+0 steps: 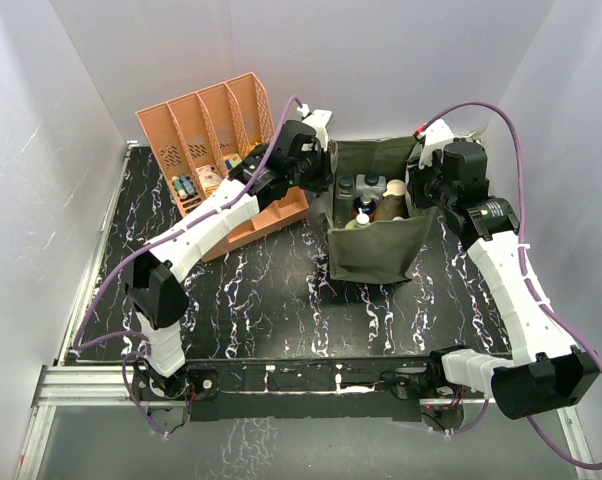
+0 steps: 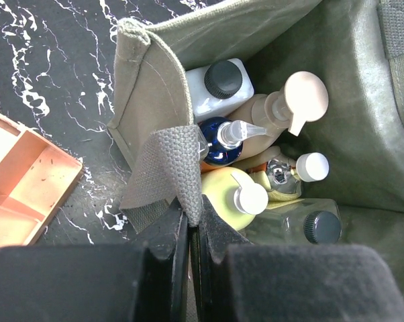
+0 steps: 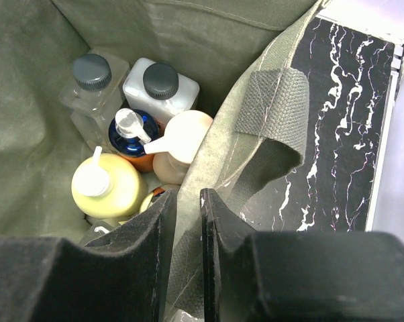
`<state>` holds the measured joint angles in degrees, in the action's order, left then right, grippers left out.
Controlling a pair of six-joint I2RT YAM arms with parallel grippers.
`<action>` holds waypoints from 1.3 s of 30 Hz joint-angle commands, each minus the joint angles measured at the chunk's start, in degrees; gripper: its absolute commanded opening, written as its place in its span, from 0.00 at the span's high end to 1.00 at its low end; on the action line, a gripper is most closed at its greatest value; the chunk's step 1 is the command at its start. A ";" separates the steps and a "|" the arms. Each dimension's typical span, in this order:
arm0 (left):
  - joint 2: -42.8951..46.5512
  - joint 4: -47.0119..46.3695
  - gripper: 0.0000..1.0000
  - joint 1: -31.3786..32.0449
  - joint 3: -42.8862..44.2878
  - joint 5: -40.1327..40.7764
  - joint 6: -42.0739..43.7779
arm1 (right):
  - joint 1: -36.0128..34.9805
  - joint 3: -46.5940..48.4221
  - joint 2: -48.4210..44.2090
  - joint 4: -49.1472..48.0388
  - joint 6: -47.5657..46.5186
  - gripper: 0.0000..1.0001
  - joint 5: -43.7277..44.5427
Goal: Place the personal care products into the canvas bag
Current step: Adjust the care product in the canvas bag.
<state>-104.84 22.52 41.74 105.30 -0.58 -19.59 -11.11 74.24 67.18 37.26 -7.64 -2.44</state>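
Canvas bag (image 1: 376,235): boxy olive fabric, soft walls, mouth open. It stands upright on the black, white-veined surface (image 1: 271,300), towards the far middle.

Contents, overhead and wrist views:
- Tan pump bottle (image 2: 303,97), with a rounded matte head.
- Yellow bottle (image 2: 225,194), glossy, with a white cap.
- Orange-and-blue pump bottle (image 2: 219,134), with a clear nozzle.
- Two dark-capped bottles (image 3: 91,74), square-shouldered with ribbed caps.
- A small white-capped item (image 2: 313,166) lies low among them (body largely covered, type unclear).

All are packed upright and touching one another.

Left gripper (image 2: 190,221): fingers pressed together on the bag's left wall, at the grey woven strap (image 2: 165,168), which folds over the rim there.

Right gripper (image 3: 188,201): fingers narrow, with the right wall's fabric pinched between them. A second webbing loop hangs outside that wall.

Surroundings: a salmon-orange plastic slotted rack (image 1: 216,130) stands just left of the bag. Small items (image 1: 186,185) sit in its slots, above the front tray. The left arm crosses over it and hides part of the tray.

Obscured: both grippers' padded bodies fill the lower part of their wrist views. The bag floor cannot be seen.
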 commanded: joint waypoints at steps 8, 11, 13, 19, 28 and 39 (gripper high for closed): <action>0.62 -4.09 1.00 -0.37 11.25 -0.24 1.23 | -0.42 0.97 -0.49 -0.26 0.01 0.84 -3.69; 0.09 -3.49 1.00 -0.34 13.14 -0.15 1.42 | -0.40 0.76 -0.56 -0.25 -0.09 0.85 -3.58; -0.14 -3.45 1.00 -0.36 13.95 -0.06 1.48 | -0.40 0.82 -0.49 -0.25 -0.10 0.85 -3.62; 0.12 -3.51 1.00 -0.34 14.43 0.15 1.96 | -0.40 1.49 -0.37 -0.28 -1.05 0.86 -5.33; 2.15 -5.61 1.00 -0.34 9.07 -1.18 2.49 | -1.64 9.56 3.11 -2.70 -3.62 0.76 -12.37; 4.11 -6.92 1.00 -0.35 4.31 -1.18 2.54 | -6.08 8.34 11.39 -9.29 -7.12 0.72 -15.18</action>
<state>-107.04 22.68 41.71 108.62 -1.10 -17.37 -16.84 83.20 76.47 34.76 -13.19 -15.49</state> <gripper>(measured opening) 0.028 0.289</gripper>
